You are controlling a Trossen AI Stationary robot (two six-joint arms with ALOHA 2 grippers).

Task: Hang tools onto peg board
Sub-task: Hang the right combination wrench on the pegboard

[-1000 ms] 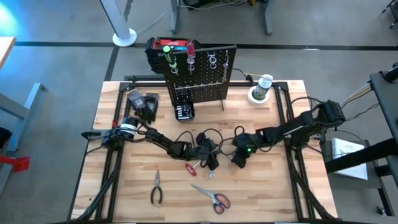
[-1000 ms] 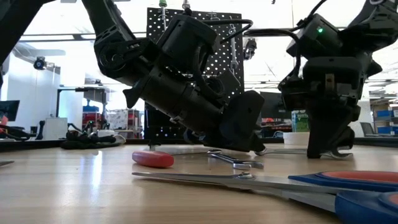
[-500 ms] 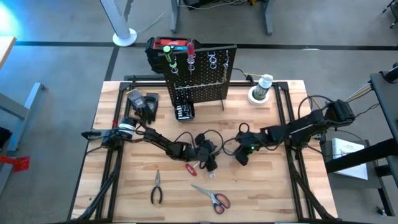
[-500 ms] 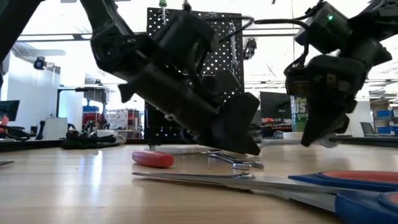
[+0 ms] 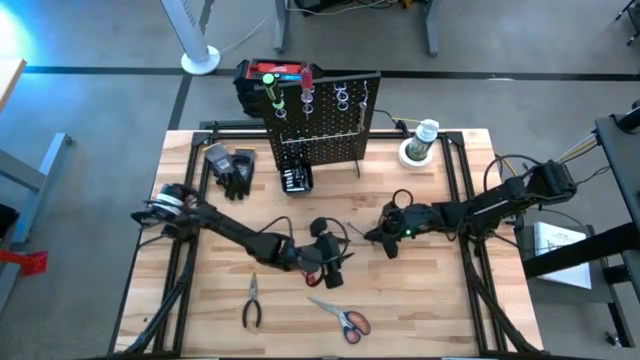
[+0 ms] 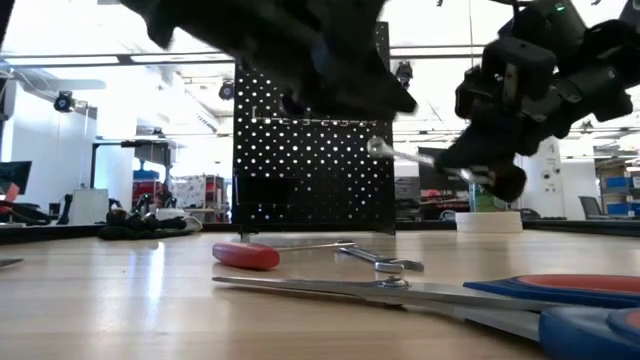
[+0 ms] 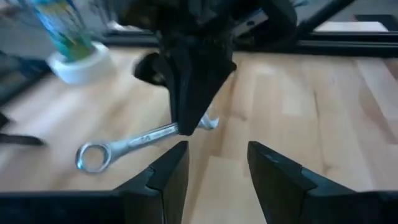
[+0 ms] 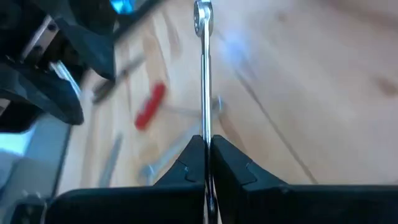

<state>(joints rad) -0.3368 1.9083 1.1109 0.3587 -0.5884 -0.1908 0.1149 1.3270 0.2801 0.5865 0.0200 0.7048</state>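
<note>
The black peg board (image 5: 320,115) stands at the table's far side, with a green-handled screwdriver (image 5: 270,95) and a red-handled one (image 5: 305,85) in its top holders. My right gripper (image 5: 383,237), right of the table's middle, is shut on a silver wrench (image 6: 400,152) held above the wood. My left gripper (image 5: 335,268) hovers open and empty near the middle, facing the wrench (image 7: 124,144). Flat on the table lie a second wrench (image 6: 380,260), a small red-handled tool (image 6: 246,256), red-handled scissors (image 5: 342,317) and black pliers (image 5: 252,302). My right gripper pinches the wrench's shaft (image 8: 204,124) between its two fingers, close to the open-jaw end (image 7: 208,121), which pokes out behind them. The fingers slant down from the table's right side. The wrench sticks out past the fingertips, its ring end (image 8: 202,12) toward the left arm, lifted clear.
Black gloves (image 5: 235,170) and a small black box of bits (image 5: 296,180) lie at the far left beside the peg board. A bottle in a white cup (image 5: 420,140) stands far right. A red-and-black toolbox (image 5: 262,75) sits behind the board. Cables trail from both arms.
My right gripper has risen and tipped from pointing steeply down to a shallower slant, carrying the wrench off the table so that it sticks out toward the left arm. My left gripper has lifted well clear of the table and moved a little toward the near edge, staying open.
</note>
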